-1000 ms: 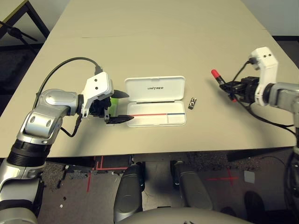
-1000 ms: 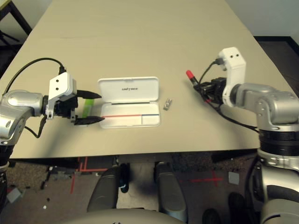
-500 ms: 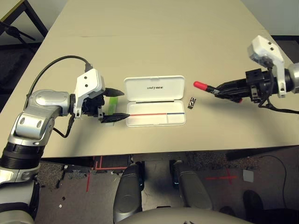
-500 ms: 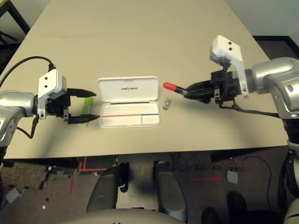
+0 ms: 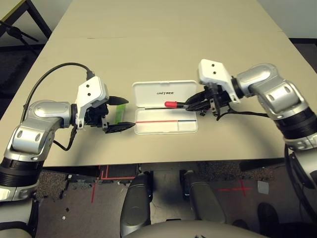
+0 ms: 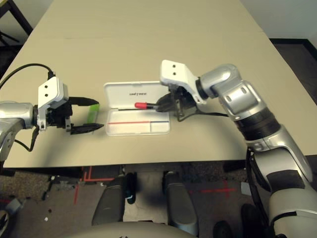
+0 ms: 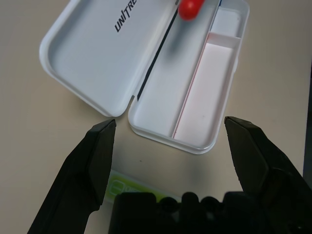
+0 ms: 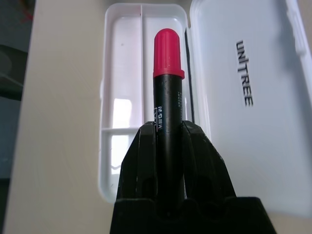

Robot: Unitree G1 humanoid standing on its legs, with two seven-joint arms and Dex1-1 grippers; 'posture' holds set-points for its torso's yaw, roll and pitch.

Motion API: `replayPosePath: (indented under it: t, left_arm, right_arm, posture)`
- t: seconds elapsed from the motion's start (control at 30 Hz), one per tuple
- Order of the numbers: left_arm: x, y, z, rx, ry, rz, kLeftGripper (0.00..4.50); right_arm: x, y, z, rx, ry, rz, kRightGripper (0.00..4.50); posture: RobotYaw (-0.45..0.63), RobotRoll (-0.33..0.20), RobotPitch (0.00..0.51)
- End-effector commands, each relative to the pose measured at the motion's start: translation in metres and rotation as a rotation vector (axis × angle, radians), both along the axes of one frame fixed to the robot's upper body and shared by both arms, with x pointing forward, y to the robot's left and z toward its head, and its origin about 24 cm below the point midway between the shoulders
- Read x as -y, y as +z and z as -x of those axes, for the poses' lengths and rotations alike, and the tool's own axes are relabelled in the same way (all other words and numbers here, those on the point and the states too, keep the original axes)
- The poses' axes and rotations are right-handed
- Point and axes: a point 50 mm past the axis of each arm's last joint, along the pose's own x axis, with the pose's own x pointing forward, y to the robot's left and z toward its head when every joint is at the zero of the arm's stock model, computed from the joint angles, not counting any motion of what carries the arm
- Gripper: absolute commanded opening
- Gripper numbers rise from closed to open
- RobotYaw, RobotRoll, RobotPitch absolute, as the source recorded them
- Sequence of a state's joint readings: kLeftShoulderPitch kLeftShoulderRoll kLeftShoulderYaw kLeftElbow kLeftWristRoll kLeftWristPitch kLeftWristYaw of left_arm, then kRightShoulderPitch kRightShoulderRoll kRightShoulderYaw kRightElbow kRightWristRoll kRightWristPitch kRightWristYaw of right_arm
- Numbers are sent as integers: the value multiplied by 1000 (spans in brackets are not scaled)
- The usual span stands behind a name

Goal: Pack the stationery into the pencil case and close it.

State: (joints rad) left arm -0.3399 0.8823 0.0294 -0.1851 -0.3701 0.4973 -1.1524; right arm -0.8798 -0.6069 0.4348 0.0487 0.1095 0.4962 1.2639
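Observation:
The white pencil case [image 5: 164,93] lies open at the table's middle, its "UNITREE" lid folded back and its tray [image 5: 166,127] toward me. My right gripper [image 5: 196,103] is shut on the black barrel of the red-capped marker [image 5: 171,104]. The marker [image 8: 168,73] hangs level over the hinge line, cap pointing left. My left gripper [image 5: 121,113] stands open just left of the case, above the table. The light-green stick [image 5: 119,112] lies flat on the table between its fingers and shows under the left wrist [image 7: 122,187].
The beige table [image 5: 158,44] stretches far behind the case. The front edge [image 5: 158,161] runs close below the tray. A black cable [image 5: 54,82] loops from my left wrist. Dark floor lies beyond the table's left and right sides.
My right arm has swung left with the marker, from the table's right side to above the open case. My left gripper has drawn slightly left, still open.

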Motion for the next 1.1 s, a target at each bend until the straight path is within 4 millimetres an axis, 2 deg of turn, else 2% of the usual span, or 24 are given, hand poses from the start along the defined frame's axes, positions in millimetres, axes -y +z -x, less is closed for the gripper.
replayPosePath:
  t: [0.03,0.23,0.47,0.63,0.7,0.83,0.97,1.1]
  left_arm:
    - [-1,1,2,14,5,-4,4500]
    - [-2,-1,3,14,15,-3,4500]
    - [-2,-2,1,15,37,0,4500]
    - [-6,-4,0,-9,92,-22,4500]
    - [-8,-5,-2,-22,131,-27,4500]
    - [-12,-4,-9,-25,226,-13,4500]
    - [-13,-3,-14,-42,315,-4,4500]
    - [-10,-2,-16,-85,396,36,4500]
  right_arm:
    - [-10,-13,-1,20,11,15,503]
    - [-23,-24,-3,76,24,13,503]
    - [-27,-33,-4,78,31,17,503]
    - [-30,-35,-2,16,44,-9,2187]
    - [-29,-35,-2,-5,39,-23,3034]
    - [-21,-29,-4,-54,26,-96,4410]
    - [-7,-23,-4,-124,34,-198,4461]
    - [17,-22,-2,-118,84,-285,4461]
  posture:
    - [79,0,193]
    - [83,0,195]
    - [87,0,200]
    - [86,0,202]
    - [86,0,201]
    - [83,0,201]
    - [83,0,201]
    - [73,0,201]
